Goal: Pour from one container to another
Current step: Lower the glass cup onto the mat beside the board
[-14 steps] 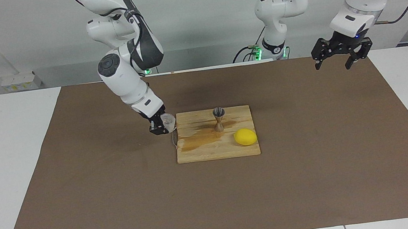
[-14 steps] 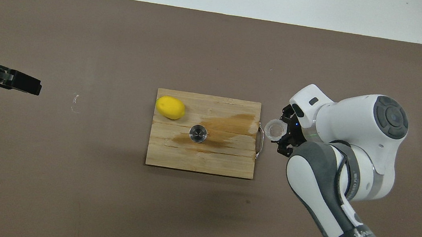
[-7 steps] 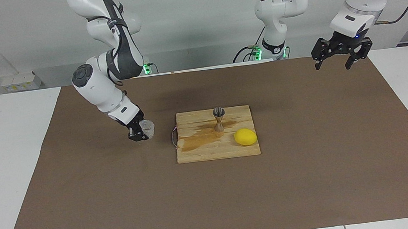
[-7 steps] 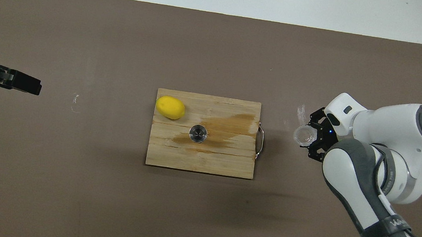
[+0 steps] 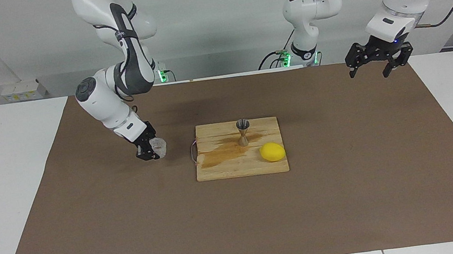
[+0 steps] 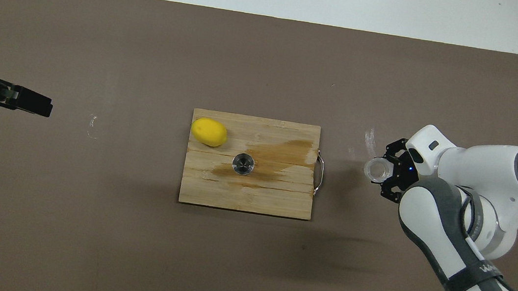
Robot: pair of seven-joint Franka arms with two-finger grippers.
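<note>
You are looking at a small, squat glass cup [image 5: 158,147] of clear, bumpy glass, upright with its round mouth facing up. The right gripper [image 5: 151,149] has its jaws closed on the cup, low over the brown mat [image 5: 239,221] beside the wooden board [image 5: 232,168], toward the right arm's end of the table; whether the cup touches the mat cannot be told. In the overhead view the cup [image 6: 377,170] shows as a clear ring at the tip of the right gripper [image 6: 384,173].

On the board stands a metal jigger [image 5: 243,132], silver-grey and hourglass-shaped, upright near the middle. A yellow lemon [image 5: 272,152] lies on the board farther from the robots than the jigger, toward the left arm's end. A dark wet stain [image 5: 223,151] spreads across the wood beside the jigger.

The mat covers most of a white table [image 5: 2,182], with a plain pale wall above.

The right arm bends down steeply, its wrist angled toward the board. The left gripper [image 5: 379,64] waits with jaws open, raised over the mat at the left arm's end.
</note>
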